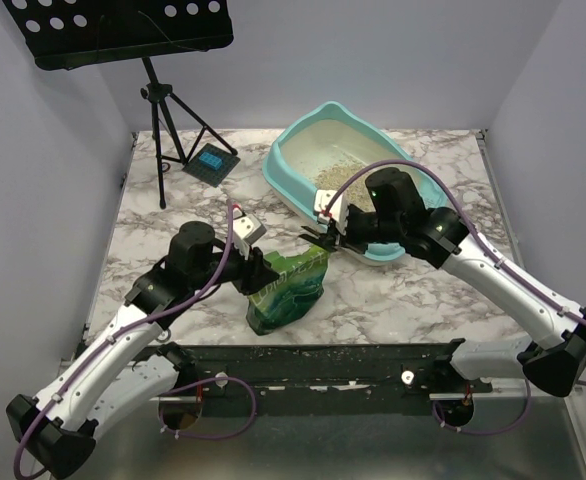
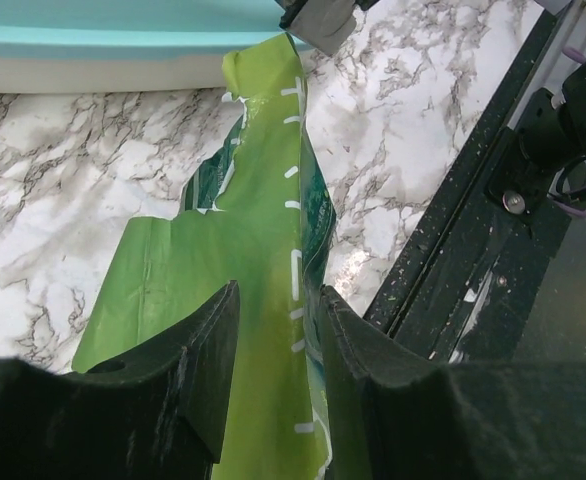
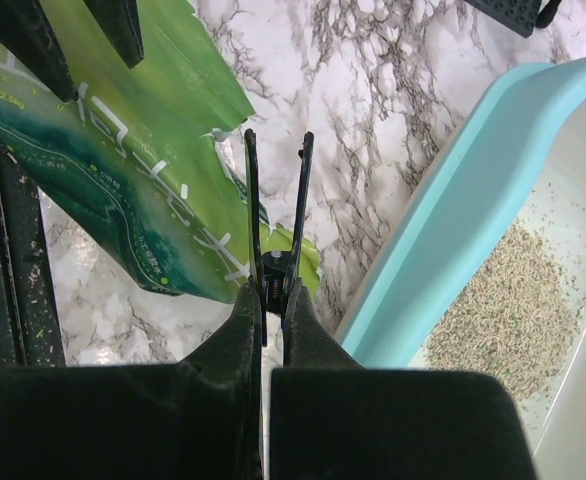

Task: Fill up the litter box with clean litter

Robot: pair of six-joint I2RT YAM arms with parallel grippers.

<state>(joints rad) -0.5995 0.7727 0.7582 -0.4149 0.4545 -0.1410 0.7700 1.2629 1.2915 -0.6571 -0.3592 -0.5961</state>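
Observation:
The turquoise litter box [image 1: 278, 165] stands at the back right with a small pile of clean litter [image 1: 338, 178] inside; both show in the right wrist view, the rim [image 3: 453, 230] and the litter [image 3: 518, 310]. A green printed bag [image 1: 291, 290] stands on the marble in front of it. My left gripper [image 1: 256, 268] is partly open around the bag's side edge [image 2: 233, 260]. My right gripper [image 1: 325, 232] is shut on a black clip [image 3: 276, 200], squeezed open, its tips at the bag's torn top corner [image 3: 103, 150].
A black music stand on a tripod [image 1: 163, 110] stands at the back left, with a small black pad [image 1: 211, 162] by its foot. A black rail [image 1: 323, 365] sprinkled with stray granules runs along the table's near edge. Grey walls close in on both sides.

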